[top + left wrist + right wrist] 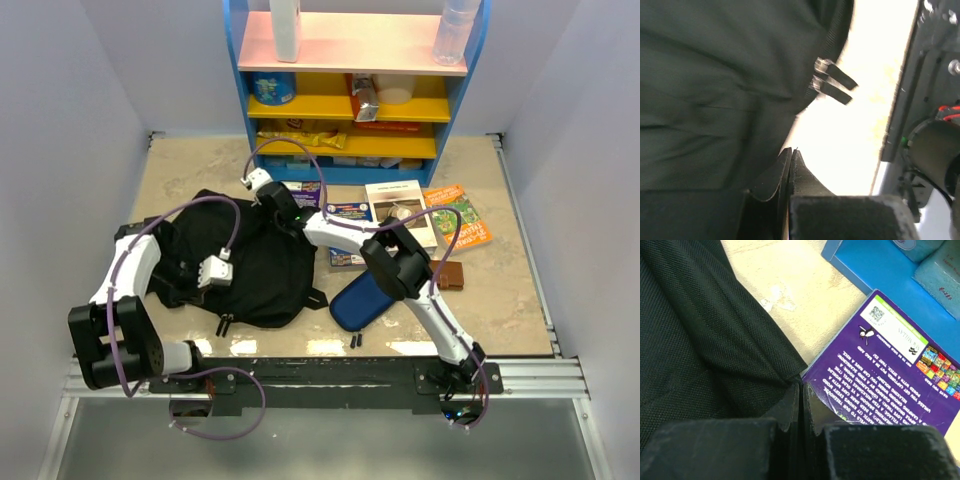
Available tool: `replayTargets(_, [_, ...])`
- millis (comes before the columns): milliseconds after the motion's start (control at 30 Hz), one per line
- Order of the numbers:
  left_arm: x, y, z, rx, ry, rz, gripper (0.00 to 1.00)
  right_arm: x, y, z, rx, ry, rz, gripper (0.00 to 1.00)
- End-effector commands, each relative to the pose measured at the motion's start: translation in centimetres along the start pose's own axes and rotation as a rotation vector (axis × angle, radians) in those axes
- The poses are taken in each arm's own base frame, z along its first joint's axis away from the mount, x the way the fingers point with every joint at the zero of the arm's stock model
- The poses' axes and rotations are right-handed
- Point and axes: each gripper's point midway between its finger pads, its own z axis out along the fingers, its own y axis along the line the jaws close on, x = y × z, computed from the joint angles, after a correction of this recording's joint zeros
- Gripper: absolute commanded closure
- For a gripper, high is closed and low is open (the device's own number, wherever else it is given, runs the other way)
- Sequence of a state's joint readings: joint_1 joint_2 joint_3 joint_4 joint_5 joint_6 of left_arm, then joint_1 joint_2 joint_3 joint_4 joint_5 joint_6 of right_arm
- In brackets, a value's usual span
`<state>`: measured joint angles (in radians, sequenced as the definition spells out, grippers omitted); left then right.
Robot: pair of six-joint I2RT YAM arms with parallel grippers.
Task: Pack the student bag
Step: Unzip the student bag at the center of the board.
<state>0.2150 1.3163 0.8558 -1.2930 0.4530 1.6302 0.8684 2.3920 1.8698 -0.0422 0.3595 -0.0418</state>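
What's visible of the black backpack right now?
The large soft black fabric backpack lies flat and rumpled on the beige tabletop, left of centre. Coarse woven cloth; two zipper pulls hang off its near edge, and a strap tab pokes out right. Both claws look shut against it: left claw on its upper face, right claw at its far edge, where a purple paperback book meets it. Whether either pinches cloth is unclear.

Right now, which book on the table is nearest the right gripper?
The purple book beside the backpack; the white book and orange book lie farther off.
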Motion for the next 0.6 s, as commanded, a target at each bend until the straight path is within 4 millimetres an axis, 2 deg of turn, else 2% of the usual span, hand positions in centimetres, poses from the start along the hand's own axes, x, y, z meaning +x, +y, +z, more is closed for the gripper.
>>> replayTargets(0, [-4.9, 5.6, -3.5, -0.183, -0.195, 0.081, 1.00, -1.8, -10.6, 0.0, 0.266, -0.094, 0.074, 1.00])
replayTargets(33, [-6.1, 7.6, -5.2, -0.251, -0.222, 0.108, 0.99, -2.2, -10.4, -0.5, 0.247, -0.107, 0.074, 1.00])
replayTargets(67, [-6.6, 9.0, -5.5, -0.273, -0.255, 0.108, 0.96, -2.5, -10.2, -0.6, 0.233, -0.124, 0.076, 1.00])
replayTargets(100, [-7.7, 11.0, -6.4, -0.339, -0.301, 0.140, 0.93, -1.5, -9.9, -0.6, 0.219, -0.111, 0.065, 1.00])
replayTargets(167, [-8.4, 13.9, -6.9, -0.406, -0.332, 0.195, 0.86, -1.4, -9.2, -0.7, 0.180, -0.117, 0.061, 1.00])
replayTargets(200, [-8.6, 14.5, -6.6, -0.410, -0.344, 0.212, 0.84, -1.2, -8.9, -0.7, 0.174, -0.114, 0.056, 1.00])
replayTargets(300, [-7.8, 15.4, -4.4, -0.363, -0.318, 0.316, 0.81, -0.9, -8.1, -0.7, 0.157, -0.109, 0.032, 1.00])
replayTargets(367, [-7.0, 15.0, -2.7, -0.292, -0.318, 0.342, 0.77, -1.0, -7.9, -0.6, 0.150, -0.111, 0.025, 1.00])
replayTargets(467, [-6.4, 15.1, -1.2, -0.250, -0.316, 0.418, 0.76, -1.1, -7.9, -0.6, 0.146, -0.114, 0.023, 1.00])
replayTargets(567, [-6.7, 15.5, -0.7, -0.261, -0.337, 0.466, 0.75, -1.4, -7.5, -0.7, 0.127, -0.123, 0.022, 1.00])
